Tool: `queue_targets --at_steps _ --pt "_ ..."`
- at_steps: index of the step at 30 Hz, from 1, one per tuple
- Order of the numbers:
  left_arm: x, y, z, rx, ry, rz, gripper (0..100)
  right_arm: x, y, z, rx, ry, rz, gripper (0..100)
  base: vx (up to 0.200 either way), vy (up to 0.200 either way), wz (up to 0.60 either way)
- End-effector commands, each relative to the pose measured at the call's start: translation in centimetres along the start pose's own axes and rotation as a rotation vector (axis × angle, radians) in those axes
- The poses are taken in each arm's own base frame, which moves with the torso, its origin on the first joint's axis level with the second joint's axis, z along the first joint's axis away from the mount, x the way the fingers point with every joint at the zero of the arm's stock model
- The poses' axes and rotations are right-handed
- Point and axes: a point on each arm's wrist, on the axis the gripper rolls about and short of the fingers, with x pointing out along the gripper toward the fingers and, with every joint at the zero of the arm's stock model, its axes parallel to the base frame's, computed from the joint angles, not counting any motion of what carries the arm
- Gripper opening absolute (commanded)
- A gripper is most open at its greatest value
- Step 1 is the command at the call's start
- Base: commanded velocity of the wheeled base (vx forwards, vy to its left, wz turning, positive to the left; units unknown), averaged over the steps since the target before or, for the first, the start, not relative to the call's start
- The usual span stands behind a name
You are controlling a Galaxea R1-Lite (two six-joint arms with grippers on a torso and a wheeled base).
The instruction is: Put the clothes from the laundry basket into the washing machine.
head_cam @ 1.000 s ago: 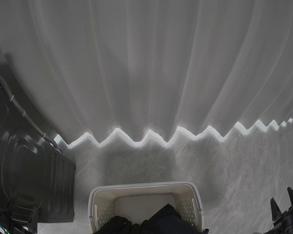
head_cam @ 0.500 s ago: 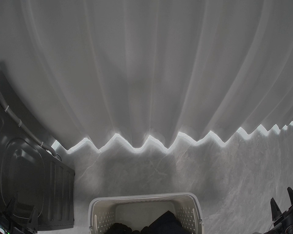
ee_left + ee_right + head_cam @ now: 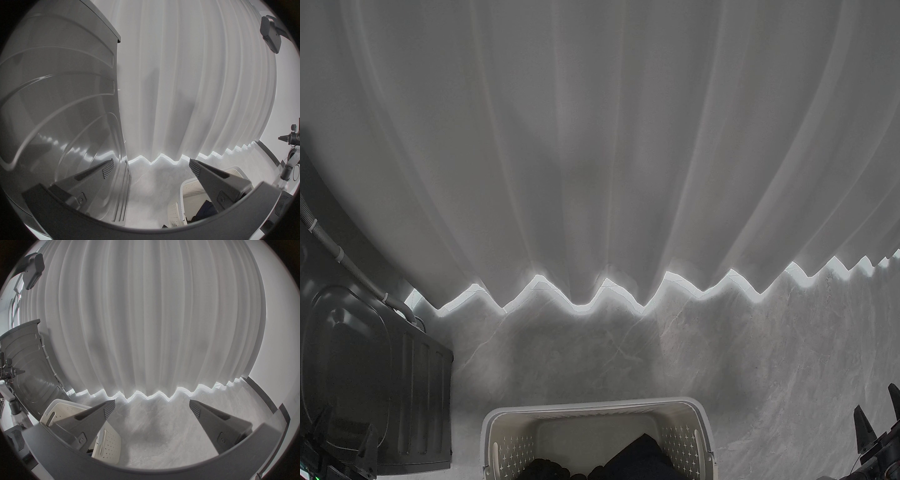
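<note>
A white laundry basket [image 3: 594, 407] stands on the floor at the bottom centre of the head view, with dark clothes [image 3: 640, 459] heaped in its near part. The dark grey washing machine [image 3: 356, 375] stands to its left, showing its ribbed panel. My left gripper [image 3: 349, 425] hangs open in front of that panel, left of the basket. My right gripper [image 3: 875, 400] is open over bare floor, right of the basket. From the left wrist, the left gripper [image 3: 151, 164] is open and empty, between the machine [image 3: 56, 109] and the basket [image 3: 184, 193]. The right gripper [image 3: 152, 402] is open and empty too, the basket [image 3: 62, 408] off to one side.
A long white curtain [image 3: 600, 156] hangs across the whole back, its hem just above the grey marbled floor [image 3: 787, 350]. A ribbed hose [image 3: 344, 259] runs down the machine's panel. Open floor lies between the basket and the curtain and to the basket's right.
The whole head picture has shifted downward, so the camera moved: the basket and machine sit lower in view. Both grippers keep their places and stay open.
</note>
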Motion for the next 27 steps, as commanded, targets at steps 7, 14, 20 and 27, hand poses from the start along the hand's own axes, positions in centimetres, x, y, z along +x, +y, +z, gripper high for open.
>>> queue_targets --at_steps 7,14,20,27 --pt "0.03 0.03 -0.52 0.0 0.004 0.001 100 0.02 0.0 -0.52 0.0 0.002 0.0 100 0.0 0.0 0.0" --pt "0.03 0.03 -0.52 0.0 0.004 0.001 100 0.02 0.0 -0.52 0.0 0.002 0.0 100 0.0 0.0 0.0" --pt "0.03 0.03 -0.52 0.0 0.004 0.001 100 0.02 0.0 -0.52 0.0 0.002 -0.001 100 -0.133 0.0 0.0" --pt "0.04 0.03 -0.51 -0.003 0.006 0.001 100 0.02 0.0 -0.52 0.0 0.002 0.0 100 -0.2 0.0 0.0"
